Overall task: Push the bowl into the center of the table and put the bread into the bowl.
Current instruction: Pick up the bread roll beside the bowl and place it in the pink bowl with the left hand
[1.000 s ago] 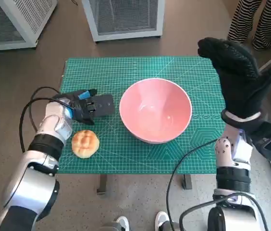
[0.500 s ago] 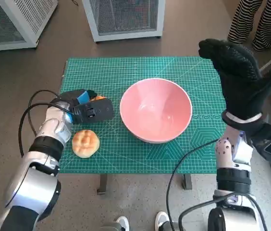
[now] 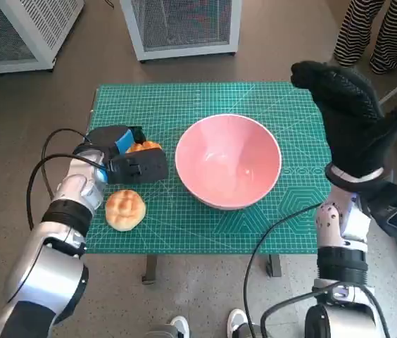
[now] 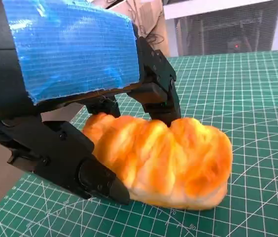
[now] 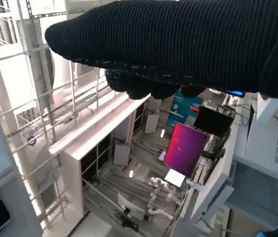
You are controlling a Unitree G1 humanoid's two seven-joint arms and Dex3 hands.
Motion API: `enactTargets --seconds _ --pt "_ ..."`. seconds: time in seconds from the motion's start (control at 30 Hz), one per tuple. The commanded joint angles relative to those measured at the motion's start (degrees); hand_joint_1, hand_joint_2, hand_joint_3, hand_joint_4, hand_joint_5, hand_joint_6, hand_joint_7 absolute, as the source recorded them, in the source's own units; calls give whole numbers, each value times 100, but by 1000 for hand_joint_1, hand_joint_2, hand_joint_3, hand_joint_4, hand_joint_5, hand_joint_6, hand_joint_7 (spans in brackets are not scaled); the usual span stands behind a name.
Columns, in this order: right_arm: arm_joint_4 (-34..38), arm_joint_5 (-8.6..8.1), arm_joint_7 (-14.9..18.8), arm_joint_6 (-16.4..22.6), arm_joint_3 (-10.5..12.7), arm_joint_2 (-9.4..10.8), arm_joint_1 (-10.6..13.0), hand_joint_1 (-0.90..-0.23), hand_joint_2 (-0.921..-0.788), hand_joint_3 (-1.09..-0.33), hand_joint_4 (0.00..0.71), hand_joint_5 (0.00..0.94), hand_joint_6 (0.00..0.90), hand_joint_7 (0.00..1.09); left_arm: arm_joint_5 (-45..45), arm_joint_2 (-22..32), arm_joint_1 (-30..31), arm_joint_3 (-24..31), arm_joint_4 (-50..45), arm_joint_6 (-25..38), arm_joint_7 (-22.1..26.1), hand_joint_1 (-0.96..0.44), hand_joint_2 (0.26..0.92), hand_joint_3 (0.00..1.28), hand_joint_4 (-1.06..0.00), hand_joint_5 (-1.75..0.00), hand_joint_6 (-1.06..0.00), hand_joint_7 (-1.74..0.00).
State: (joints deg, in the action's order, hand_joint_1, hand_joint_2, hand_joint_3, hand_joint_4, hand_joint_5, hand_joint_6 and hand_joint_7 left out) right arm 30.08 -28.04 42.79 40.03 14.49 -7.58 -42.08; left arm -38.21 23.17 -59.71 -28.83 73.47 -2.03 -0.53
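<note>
I see the pink bowl (image 3: 228, 161) sitting upright on the green cutting mat (image 3: 184, 105) that covers the counter, roughly at the mat's middle. My left hand (image 3: 124, 158) is low over the mat just beside the bowl's rim, on its left. In the left wrist view its black fingers (image 4: 156, 94) are closed around a golden, ridged piece of bread (image 4: 163, 160), one finger on top of it and another at its near lower edge; the bread's underside meets the mat. In the head view only an orange bit of that bread (image 3: 144, 147) peeks out behind the hand.

A second, round bun (image 3: 125, 210) lies on the mat nearer to me, just beside my left forearm, and nothing touches it.

My right hand (image 3: 350, 116) is raised well above the counter's right edge, gloved fingers extended and together, holding nothing. The right wrist view points upward at the building's interior, with the glove (image 5: 178, 44) across it.

Striped trouser legs (image 3: 374, 32) of a person stand beyond the counter's far right corner, and two white mesh-sided boxes (image 3: 184, 24) rest on the floor past the far edge.
</note>
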Motion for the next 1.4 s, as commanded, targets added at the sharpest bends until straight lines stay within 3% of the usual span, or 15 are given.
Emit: enactTargets --seconds 0.03,0.5,0.83,1.1,1.4 --pt "37 -43 85 7 -27 14 100 -602 -921 -621 257 5 89 522 30 160 -22 66 -82 -91 -98 0 920 74 -618 -1218 -682 -1132" --pt "-2 -43 108 -10 -68 18 124 -593 -921 -633 247 0 80 504 282 483 -47 476 -1014 -274 -127 0 921 79 -630 -1169 -657 -1191" --pt "-20 -66 100 -19 -96 8 145 -591 -921 -636 241 0 81 502 494 818 558 1094 -3463 -104 -32 1 919 50 -707 -1131 -652 -1156" --pt "-33 -54 67 -29 -118 10 144 -590 -921 -638 239 0 80 501 505 646 1137 1474 -5714 170 90 2 913 23 -767 -1088 -678 -1109" --pt "-45 -44 48 -31 -128 12 139 -592 -921 -640 238 0 78 503 464 298 1374 1177 -6440 -274 255 2 906 10 -807 -985 -700 -1141"
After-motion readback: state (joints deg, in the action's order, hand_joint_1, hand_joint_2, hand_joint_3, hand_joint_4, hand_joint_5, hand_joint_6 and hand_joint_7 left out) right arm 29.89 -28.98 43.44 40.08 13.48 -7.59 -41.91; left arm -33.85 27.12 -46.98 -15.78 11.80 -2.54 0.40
